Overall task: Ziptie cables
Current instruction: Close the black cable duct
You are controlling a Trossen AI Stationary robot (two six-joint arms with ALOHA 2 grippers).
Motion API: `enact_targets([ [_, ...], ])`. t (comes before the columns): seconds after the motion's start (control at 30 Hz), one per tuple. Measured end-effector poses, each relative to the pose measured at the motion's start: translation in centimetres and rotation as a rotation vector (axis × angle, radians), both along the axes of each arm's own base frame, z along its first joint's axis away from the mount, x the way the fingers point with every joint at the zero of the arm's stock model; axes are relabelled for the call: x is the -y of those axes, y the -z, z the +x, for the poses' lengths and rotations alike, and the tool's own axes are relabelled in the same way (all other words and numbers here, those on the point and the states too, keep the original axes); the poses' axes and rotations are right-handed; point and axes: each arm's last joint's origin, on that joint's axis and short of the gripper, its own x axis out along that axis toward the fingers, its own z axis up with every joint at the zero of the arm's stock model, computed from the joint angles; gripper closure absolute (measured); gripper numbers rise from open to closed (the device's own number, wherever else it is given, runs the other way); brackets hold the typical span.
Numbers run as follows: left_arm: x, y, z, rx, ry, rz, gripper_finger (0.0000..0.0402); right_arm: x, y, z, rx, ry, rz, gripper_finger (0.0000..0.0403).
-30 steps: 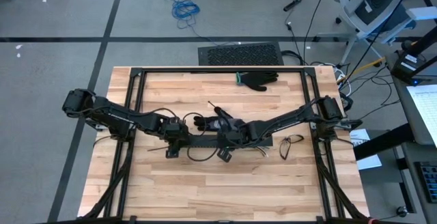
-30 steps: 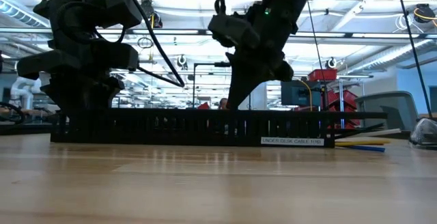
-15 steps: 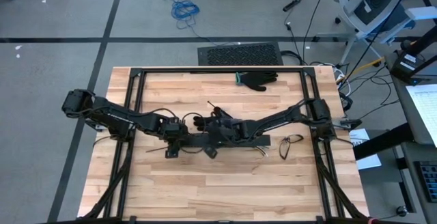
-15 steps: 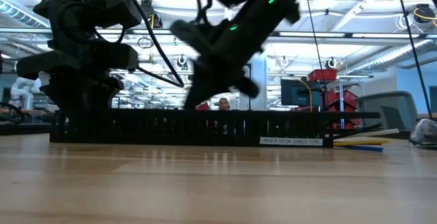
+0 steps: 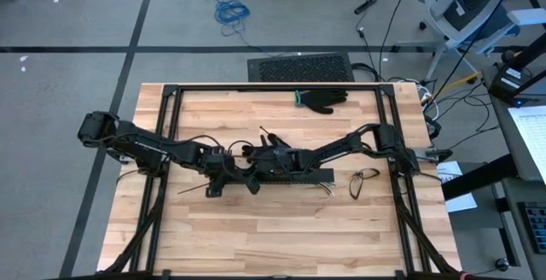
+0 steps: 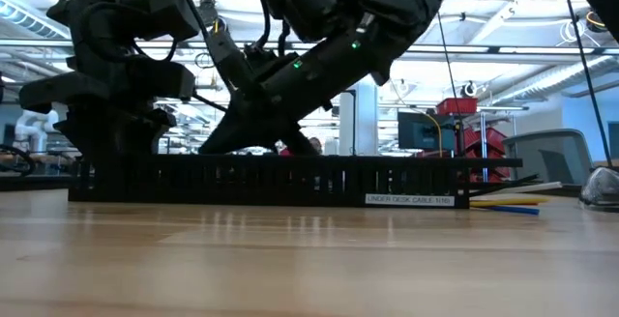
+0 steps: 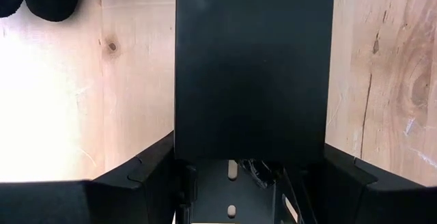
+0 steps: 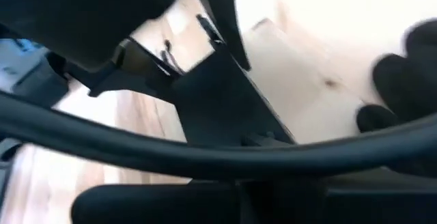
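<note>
High view: my left gripper [image 5: 220, 176] is sitting at one end of the black channel [image 5: 299, 176], and my right gripper [image 5: 252, 181] is pressing down just beside it, its fingers pressed together with nothing between them. In the left wrist view my left fingers [image 7: 147, 173] are standing wide, straddling the channel [image 7: 252, 67] and touching both its sides. The cables [image 5: 324, 188] are lying along the channel, a thin one sticking out past my left gripper and the other ends out at the channel's other end; the low view is showing yellow and blue strands [image 6: 513, 204] poking out there. I am working on a pale wooden table [image 5: 281, 237]. A black glove [image 5: 322, 99] is lying near its far edge. Beyond, a bright workshop with a red cart [image 6: 474, 129] is showing.
</note>
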Motion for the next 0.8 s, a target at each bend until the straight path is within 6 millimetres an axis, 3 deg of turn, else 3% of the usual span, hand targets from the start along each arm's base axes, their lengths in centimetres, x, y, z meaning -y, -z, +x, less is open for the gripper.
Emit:
enact_targets([
  [0.13, 0.0, 0.0, 0.1, 0.009, -0.006, -0.003, 0.0152, 0.6, -1.8, -0.3, 0.023, -0.03, 0.018, 0.0403],
  [0.33, 0.0, 0.0, 0.1, 0.006, -0.003, -0.003, 0.0152, 0.8, -8.9, -2.9, 0.023, -0.091, -0.1, 0.0403],
  [0.47, 0.0, 0.0, 0.1, 0.01, 0.0, -0.006, 0.0152, 0.5, -13.0, -6.0, -0.049, -0.097, -0.132, 0.0403],
  [0.63, 0.4, -0.2, 0.6, 0.068, 0.054, -0.038, 0.0153, -0.4, -13.4, -10.3, -0.362, -0.057, -0.155, 0.0403],
  [0.8, 0.8, -0.4, 0.8, 0.093, 0.058, -0.055, 0.0153, -2.2, -12.4, -12.0, -0.545, -0.103, -0.132, 0.0403],
])
